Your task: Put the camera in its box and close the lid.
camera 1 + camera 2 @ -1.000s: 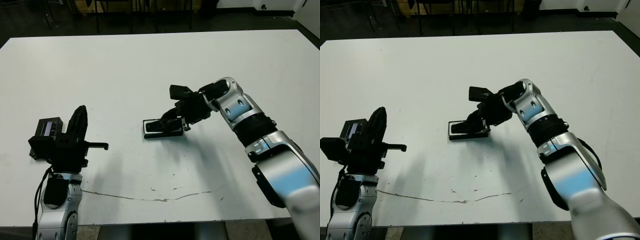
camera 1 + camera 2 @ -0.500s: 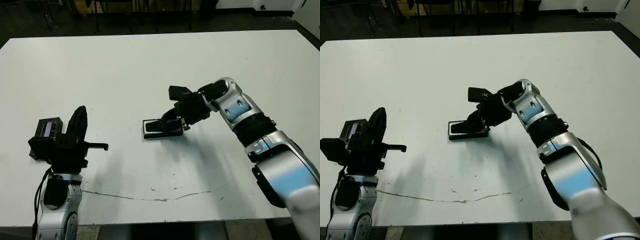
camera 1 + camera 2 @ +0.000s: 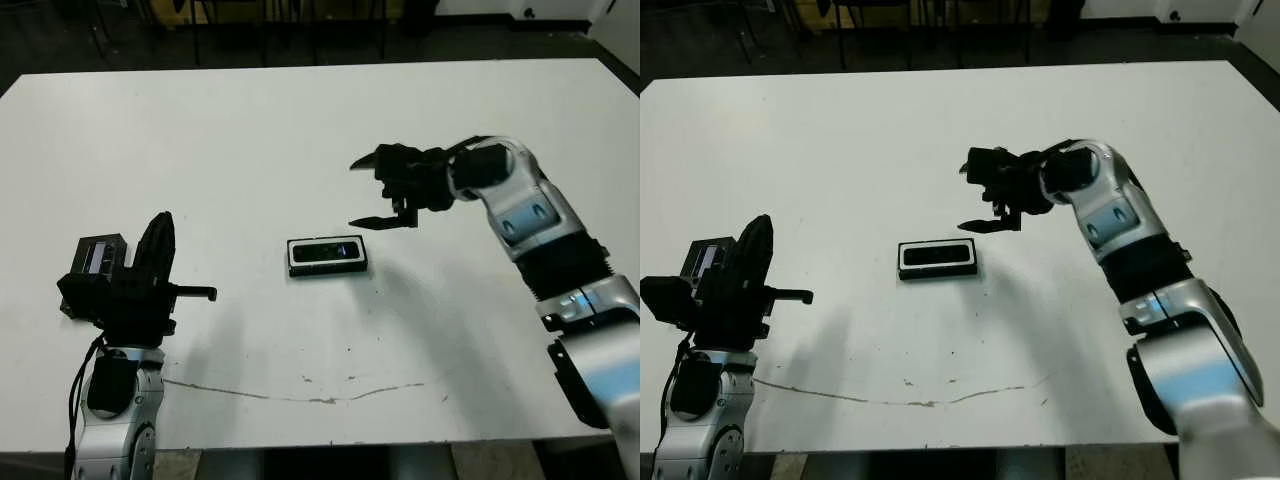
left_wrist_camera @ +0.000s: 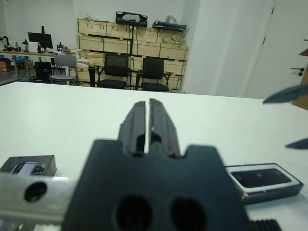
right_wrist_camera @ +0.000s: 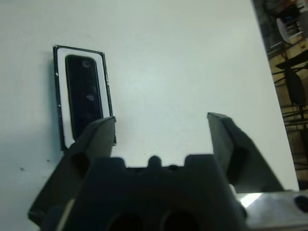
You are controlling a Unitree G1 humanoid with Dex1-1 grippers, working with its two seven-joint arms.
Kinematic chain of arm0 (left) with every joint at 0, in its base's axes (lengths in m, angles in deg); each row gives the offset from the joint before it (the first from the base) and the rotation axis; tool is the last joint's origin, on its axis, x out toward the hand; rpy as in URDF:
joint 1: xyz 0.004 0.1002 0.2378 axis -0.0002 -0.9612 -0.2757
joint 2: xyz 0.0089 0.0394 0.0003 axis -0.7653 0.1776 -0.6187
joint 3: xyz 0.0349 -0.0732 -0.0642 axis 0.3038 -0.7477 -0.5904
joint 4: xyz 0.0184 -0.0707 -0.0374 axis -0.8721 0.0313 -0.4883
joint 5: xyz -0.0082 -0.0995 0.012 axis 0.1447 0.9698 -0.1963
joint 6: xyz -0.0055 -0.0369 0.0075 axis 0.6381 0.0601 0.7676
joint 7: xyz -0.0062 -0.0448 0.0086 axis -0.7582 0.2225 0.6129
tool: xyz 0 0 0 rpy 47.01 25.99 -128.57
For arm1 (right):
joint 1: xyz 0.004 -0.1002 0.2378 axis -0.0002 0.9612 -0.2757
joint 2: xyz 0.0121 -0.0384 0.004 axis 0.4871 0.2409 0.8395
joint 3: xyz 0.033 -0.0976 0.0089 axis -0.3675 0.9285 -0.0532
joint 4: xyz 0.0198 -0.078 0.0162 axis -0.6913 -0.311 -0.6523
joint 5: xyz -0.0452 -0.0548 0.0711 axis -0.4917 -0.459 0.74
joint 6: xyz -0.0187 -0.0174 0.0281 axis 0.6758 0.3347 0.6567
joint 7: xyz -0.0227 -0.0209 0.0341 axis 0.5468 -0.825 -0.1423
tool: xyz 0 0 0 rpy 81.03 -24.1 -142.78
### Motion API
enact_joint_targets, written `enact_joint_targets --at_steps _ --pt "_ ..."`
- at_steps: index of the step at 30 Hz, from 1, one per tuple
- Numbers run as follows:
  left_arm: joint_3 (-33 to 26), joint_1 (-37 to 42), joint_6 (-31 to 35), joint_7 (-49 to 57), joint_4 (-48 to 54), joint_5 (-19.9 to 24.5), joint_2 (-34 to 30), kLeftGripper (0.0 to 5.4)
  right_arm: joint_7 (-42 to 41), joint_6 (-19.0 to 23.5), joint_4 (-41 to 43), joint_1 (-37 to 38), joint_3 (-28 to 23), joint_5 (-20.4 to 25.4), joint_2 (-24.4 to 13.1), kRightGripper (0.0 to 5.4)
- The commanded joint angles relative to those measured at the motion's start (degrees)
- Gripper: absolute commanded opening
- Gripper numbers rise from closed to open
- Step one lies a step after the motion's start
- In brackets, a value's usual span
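Note:
The box (image 3: 328, 271), a shallow black-rimmed tray with white lining, lies near the middle of the table. The slim black camera (image 3: 326, 253) lies flat inside it, also seen in the right wrist view as the camera (image 5: 84, 91). My right gripper (image 3: 355, 193) hangs open above and to the right of the box, touching nothing. The lid (image 3: 98, 257), black with a bluish panel, sits at the front left beside my left gripper (image 3: 162, 220). That gripper's fingers (image 4: 139, 118) are pressed together with nothing between them.
A thin dark crack line (image 3: 300, 395) runs across the tabletop near the front edge. Chairs and shelves with crates (image 4: 130, 45) stand beyond the far side of the table.
My right gripper has let go of the camera, opened, and risen up and to the right away from the box. The camera now lies in the box. The left arm has not moved.

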Motion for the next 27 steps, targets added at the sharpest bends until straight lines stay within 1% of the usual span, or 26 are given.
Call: enact_joint_targets --at_steps 1,3,4,6,9,11,13,14,16,20,21,22,25,27 --pt "-0.26 -0.69 0.62 0.04 -0.51 0.0 -0.28 0.0 2.61 2.66 4.8 4.06 -5.37 4.94 -0.69 5.14" --pt "-0.31 -0.79 0.22 -0.27 -0.57 0.1 -0.4 0.0 8.66 2.03 8.27 8.38 -10.14 8.24 1.26 5.37" --pt "-0.31 -0.91 0.36 -0.34 -0.33 0.26 -0.41 0.0 12.42 1.37 10.62 10.91 -12.03 8.89 2.27 5.37" --pt "-0.31 -1.44 0.92 -0.25 0.7 0.38 -0.48 0.0 20.79 0.59 16.77 16.32 -14.27 7.35 3.77 5.3" --pt "-0.53 -2.74 1.85 -0.19 3.35 0.54 -0.94 0.0 30.62 -1.09 24.45 23.72 -15.9 4.53 5.34 4.87" --pt "-0.86 -3.92 2.62 -0.18 5.72 0.62 -1.48 0.0 34.86 -1.96 28.6 28.08 -16.35 2.81 5.5 4.51" --pt "-1.7 -5.34 1.85 -1.08 7.78 1.4 -2.17 0.0 38.38 -3.78 31.65 32.9 -16.97 1.73 5.83 4.13" --pt "-2.16 -6.01 1.49 -1.6 8.7 1.88 -2.48 0.0 39.6 -4.17 32.8 34.94 -17.27 1.62 5.99 3.97" --pt "-3.5 -8.73 3.0 -0.88 13.59 1.87 -2.98 0.0 41.45 -5.85 35.2 39.72 -17.99 1.38 5.79 3.6" --pt "-6.44 -13.43 5.61 1.94 22.86 -1.12 -2.47 0.0 43.71 -5.4 39.57 46.66 -18.92 2.52 6.51 2.86" --pt "-7.2 -14.67 7.13 3.09 25.53 -1.37 -1.85 0.0 44.01 -6.44 39.63 47.99 -19.25 3.4 6.86 2.69" --pt "-7.98 -15.91 9.32 4.1 28.29 -0.97 -1.43 0.0 44.01 -7.64 39.24 48.93 -19.6 4.63 7.18 2.51" --pt "-10.44 -18.48 18.87 6.92 37.0 -0.33 -1.57 0.29 43.82 -9.35 38.07 50.37 -20.35 7.39 7.48 1.98" --pt "-13.04 -18.13 23.59 6.71 39.69 -1.99 -3.69 0.63 44.07 -8.97 37.93 50.73 -20.56 7.87 7.39 1.59"
